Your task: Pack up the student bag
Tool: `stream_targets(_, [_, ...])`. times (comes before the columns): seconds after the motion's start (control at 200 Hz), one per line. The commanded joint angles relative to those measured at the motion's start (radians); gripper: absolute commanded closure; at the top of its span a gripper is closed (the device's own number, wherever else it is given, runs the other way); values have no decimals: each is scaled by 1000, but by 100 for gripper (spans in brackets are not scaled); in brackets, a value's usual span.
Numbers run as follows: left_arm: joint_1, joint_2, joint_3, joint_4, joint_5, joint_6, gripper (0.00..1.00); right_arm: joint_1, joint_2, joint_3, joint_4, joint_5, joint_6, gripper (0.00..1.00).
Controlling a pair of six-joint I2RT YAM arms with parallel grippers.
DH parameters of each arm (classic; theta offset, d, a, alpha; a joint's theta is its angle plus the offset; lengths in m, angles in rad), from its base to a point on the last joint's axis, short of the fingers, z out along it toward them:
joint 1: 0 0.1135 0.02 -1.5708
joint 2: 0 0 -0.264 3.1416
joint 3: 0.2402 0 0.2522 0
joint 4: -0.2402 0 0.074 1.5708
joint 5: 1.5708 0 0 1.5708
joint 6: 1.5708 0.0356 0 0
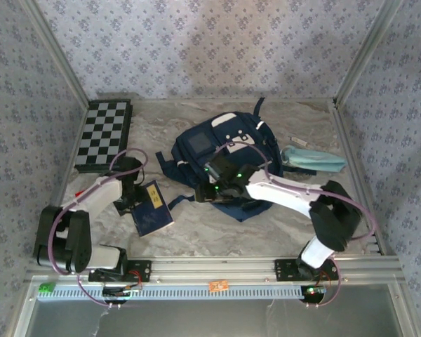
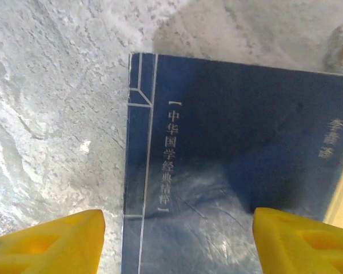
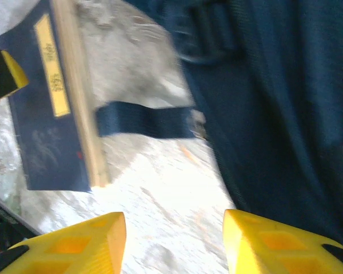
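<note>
The student bag (image 1: 217, 151), a large navy backpack with white patches, lies at the table's middle. Its dark fabric (image 3: 286, 114) takes up the right side of the right wrist view, with one strap (image 3: 143, 121) lying out on the table. A dark blue book (image 1: 153, 208) rests flat to the bag's left. My left gripper (image 1: 130, 203) hovers open over the book's cover (image 2: 228, 148); one fingertip (image 2: 51, 242) is past the spine edge, the other above the cover. My right gripper (image 1: 209, 189) is open at the bag's near-left edge, bare table between its fingers (image 3: 74, 245).
A light-blue pouch (image 1: 312, 160) lies right of the bag. A folded chessboard (image 1: 104, 135) sits at the back left. The book (image 3: 51, 114) lies left of the strap in the right wrist view. Metal frame rails edge the table (image 1: 224, 232).
</note>
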Motion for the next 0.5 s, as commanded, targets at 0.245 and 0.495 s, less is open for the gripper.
stream_targets(0.245, [116, -233, -92, -86, 232, -1, 32, 116, 337, 399, -61, -46, 33, 61])
stream_targets(0.495, [127, -287, -194, -52, 292, -30, 38, 129, 533, 602, -138, -33, 6, 64])
